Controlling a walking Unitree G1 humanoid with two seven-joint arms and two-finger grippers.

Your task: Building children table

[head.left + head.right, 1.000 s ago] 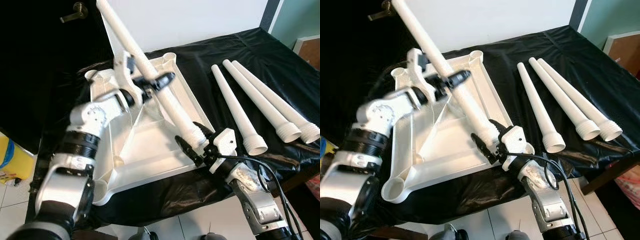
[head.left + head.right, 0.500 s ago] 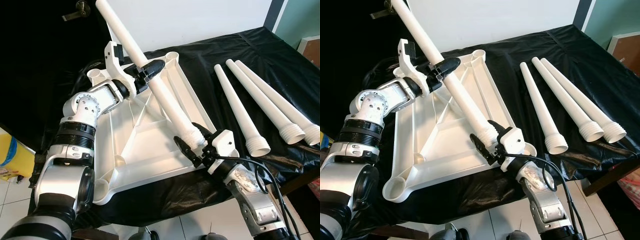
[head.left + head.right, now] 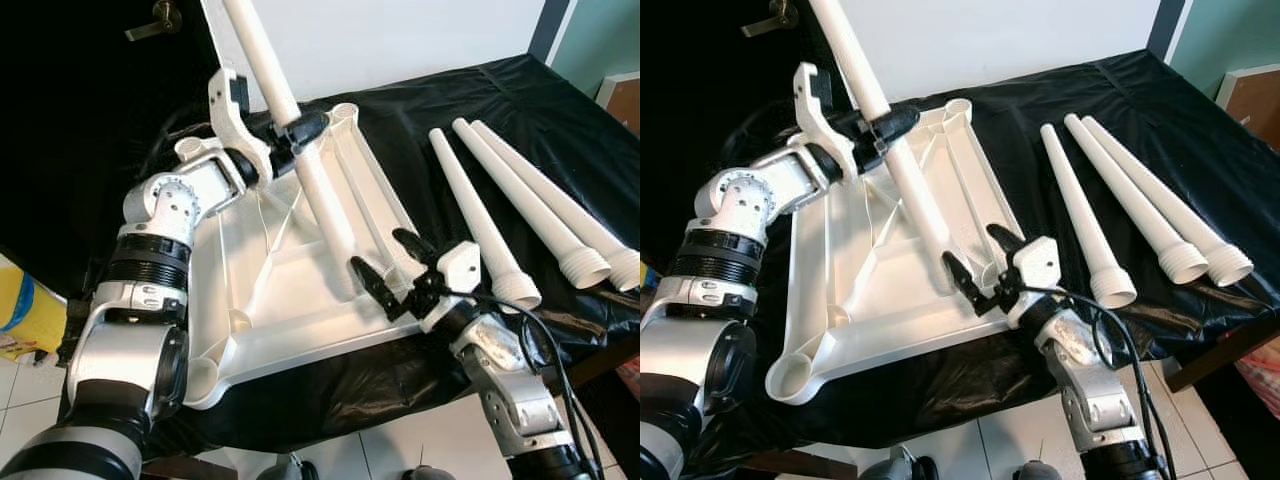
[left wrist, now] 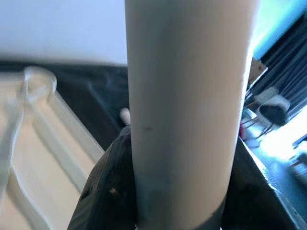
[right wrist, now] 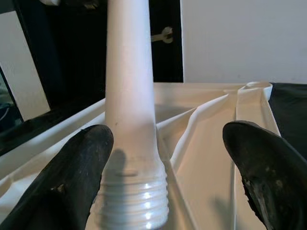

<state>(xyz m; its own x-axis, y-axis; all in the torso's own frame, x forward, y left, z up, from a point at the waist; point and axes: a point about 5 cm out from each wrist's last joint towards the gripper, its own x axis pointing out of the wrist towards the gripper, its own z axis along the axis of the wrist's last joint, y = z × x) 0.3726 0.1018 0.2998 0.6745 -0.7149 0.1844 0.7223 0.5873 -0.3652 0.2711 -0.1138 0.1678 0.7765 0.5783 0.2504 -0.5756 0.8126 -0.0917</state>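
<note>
A white table top (image 3: pixel 262 300) lies upside down on the black cloth. My left gripper (image 3: pixel 298 130) is shut on a white leg (image 3: pixel 312 180), held steeply tilted; in the left wrist view the leg (image 4: pixel 184 96) stands between the black fingers (image 4: pixel 108 191). The leg's threaded end (image 5: pixel 132 206) rests inside the table top near its front right corner. My right gripper (image 3: pixel 380 258) is open just right of that end and touches nothing. Three loose legs (image 3: pixel 485 225) lie side by side at the right.
The black-covered table's front edge (image 3: pixel 330 395) runs close to me, with tiled floor below. A dark door with a handle (image 3: pixel 160 18) and a white wall stand behind. A yellow thing (image 3: pixel 20 310) is on the floor at the left.
My left gripper has swung the leg more upright. Its threaded end slid left, out from between my right gripper's fingers onto the table top. The right gripper has tilted up.
</note>
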